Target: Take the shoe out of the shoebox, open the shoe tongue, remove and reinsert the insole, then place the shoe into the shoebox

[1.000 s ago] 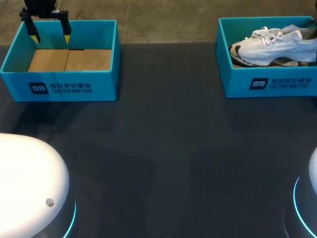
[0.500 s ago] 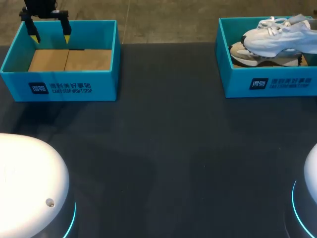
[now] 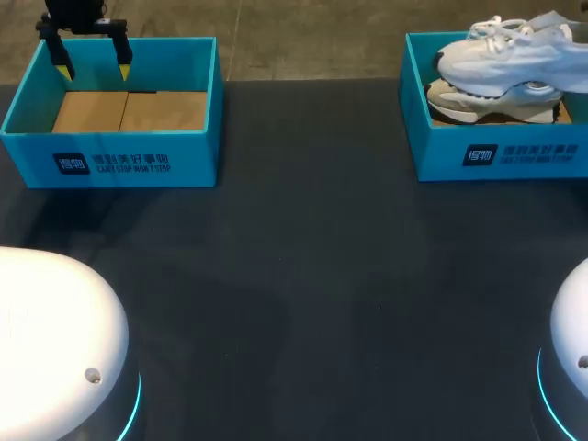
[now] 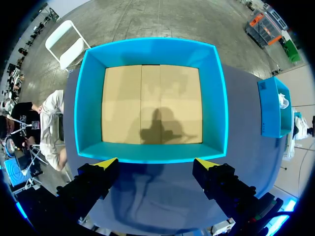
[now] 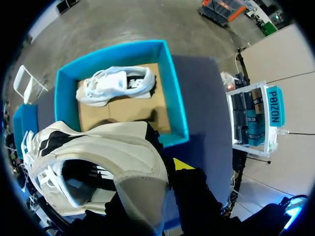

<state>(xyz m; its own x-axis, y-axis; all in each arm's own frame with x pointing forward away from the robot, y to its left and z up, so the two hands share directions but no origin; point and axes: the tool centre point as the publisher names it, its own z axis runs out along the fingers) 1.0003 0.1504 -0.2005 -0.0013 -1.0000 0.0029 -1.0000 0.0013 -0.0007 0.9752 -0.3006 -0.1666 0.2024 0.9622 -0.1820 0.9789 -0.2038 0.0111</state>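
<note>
Shoe [image 3: 514, 57] hangs just above the right shoebox [image 3: 432, 152], heel clamped in our right fingers [image 5: 183, 164]; our left fingers [image 4: 106, 167] spread empty, well away from that shoebox. We judge the take-out step underway; next, set it on the counter [image 3: 303, 276] before that shoebox.

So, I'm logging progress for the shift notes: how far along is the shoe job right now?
Early days; nothing is complete yet. In hand: the right gripper holds one white shoe raised above the right shoebox, where a second shoe lies. The left gripper hovers open over the empty left shoebox. Left: the tongue and insole steps, then putting the shoe into a box.
</note>
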